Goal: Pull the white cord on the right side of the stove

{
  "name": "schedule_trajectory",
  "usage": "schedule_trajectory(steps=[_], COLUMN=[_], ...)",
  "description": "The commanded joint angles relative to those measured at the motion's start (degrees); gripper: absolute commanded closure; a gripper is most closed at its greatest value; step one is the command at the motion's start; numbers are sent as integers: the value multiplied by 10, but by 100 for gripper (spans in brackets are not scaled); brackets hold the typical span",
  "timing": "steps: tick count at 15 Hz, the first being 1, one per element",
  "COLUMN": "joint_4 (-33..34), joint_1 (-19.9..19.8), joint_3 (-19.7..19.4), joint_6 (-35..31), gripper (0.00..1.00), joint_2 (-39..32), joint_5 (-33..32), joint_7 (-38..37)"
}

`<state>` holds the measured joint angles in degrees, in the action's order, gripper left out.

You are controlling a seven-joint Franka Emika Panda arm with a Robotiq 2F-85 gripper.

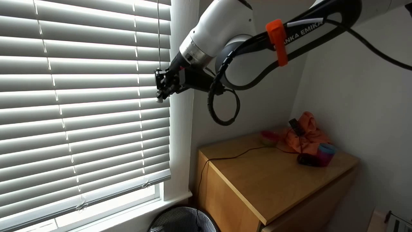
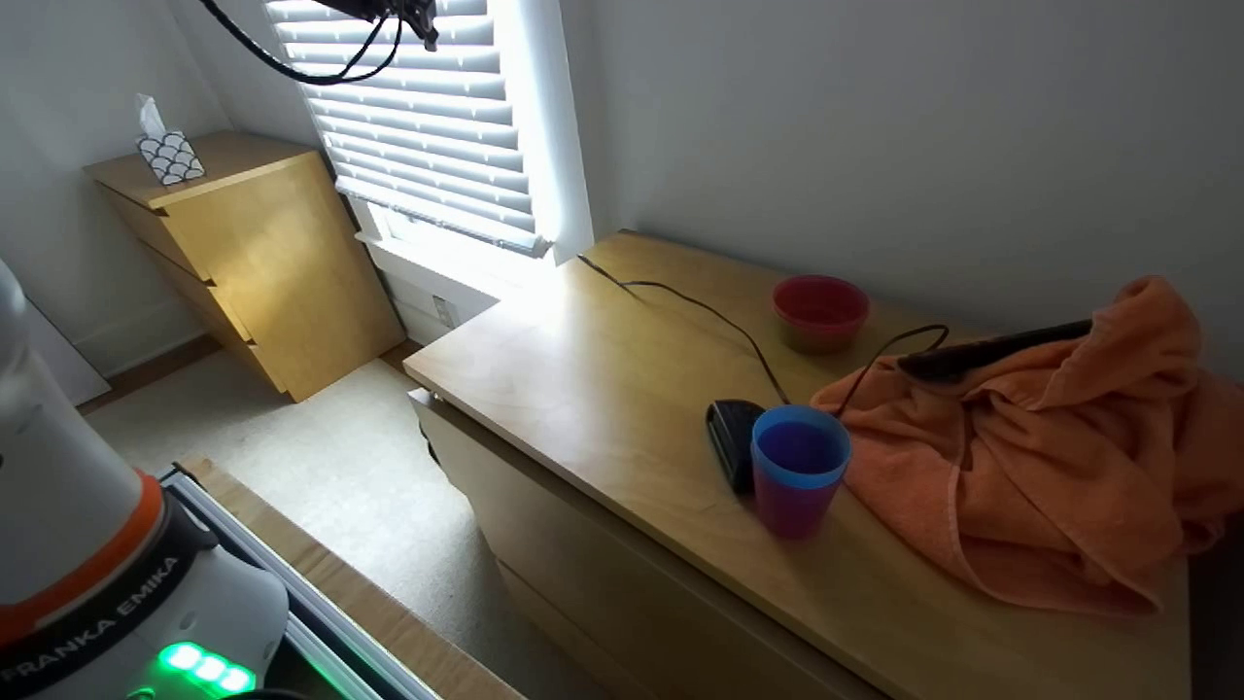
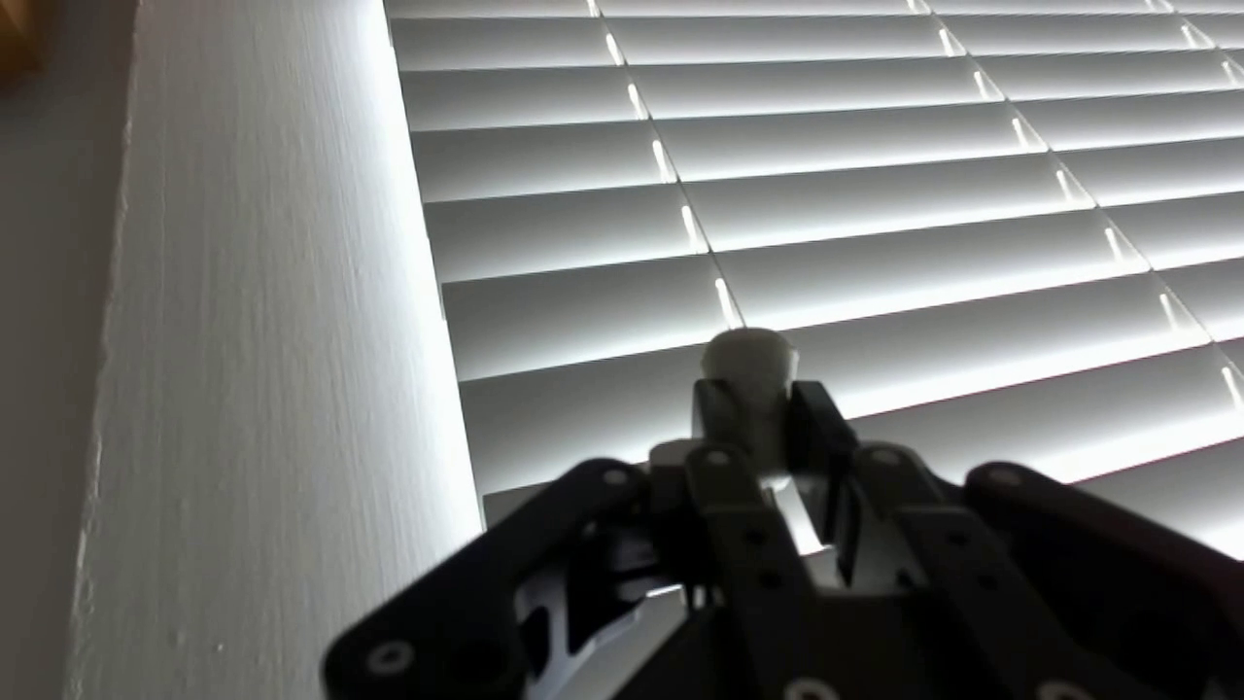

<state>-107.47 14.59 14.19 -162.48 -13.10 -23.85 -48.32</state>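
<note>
No stove shows; the scene is a window with white blinds [image 1: 96, 96], which also show in the wrist view [image 3: 583, 228]. A thin cord [image 1: 159, 38] hangs down along the right side of the blinds in an exterior view. My gripper [image 1: 158, 84] is at the cord's lower end, in front of the blinds. In the wrist view the gripper [image 3: 761, 418] is shut on the pale cord end piece [image 3: 748, 355], whose rounded end sticks out past the fingertips. The end piece [image 1: 159, 100] also peeks out below the gripper. The gripper [image 2: 428, 37] shows only at the top edge in an exterior view.
The white window frame [image 3: 262, 340] is close beside the gripper. A wooden dresser [image 1: 244, 174] stands below, with an orange towel [image 2: 1050, 476], cups [image 2: 799, 476], a red bowl [image 2: 821, 306] and a black cable. A mesh bin [image 1: 183, 219] stands under the window.
</note>
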Motion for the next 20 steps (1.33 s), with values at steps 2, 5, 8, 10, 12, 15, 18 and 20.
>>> schedule_trajectory(steps=[2, 5, 8, 10, 12, 15, 18, 20], joint_4=[-1, 0, 6, 6, 5, 4, 4, -1], joint_1=[0, 0, -3, -6, -9, -7, -3, 2], joint_3=[0, -1, 3, 7, 12, 11, 7, 2], joint_6=[0, 6, 7, 10, 11, 12, 12, 13], gripper=[81, 95, 95, 95, 95, 95, 95, 95], joint_2=[0, -4, -24, -39, -52, -69, -71, -67], joint_5=[0, 0, 10, 18, 29, 32, 24, 15], joint_7=[0, -1, 8, 15, 22, 25, 19, 11])
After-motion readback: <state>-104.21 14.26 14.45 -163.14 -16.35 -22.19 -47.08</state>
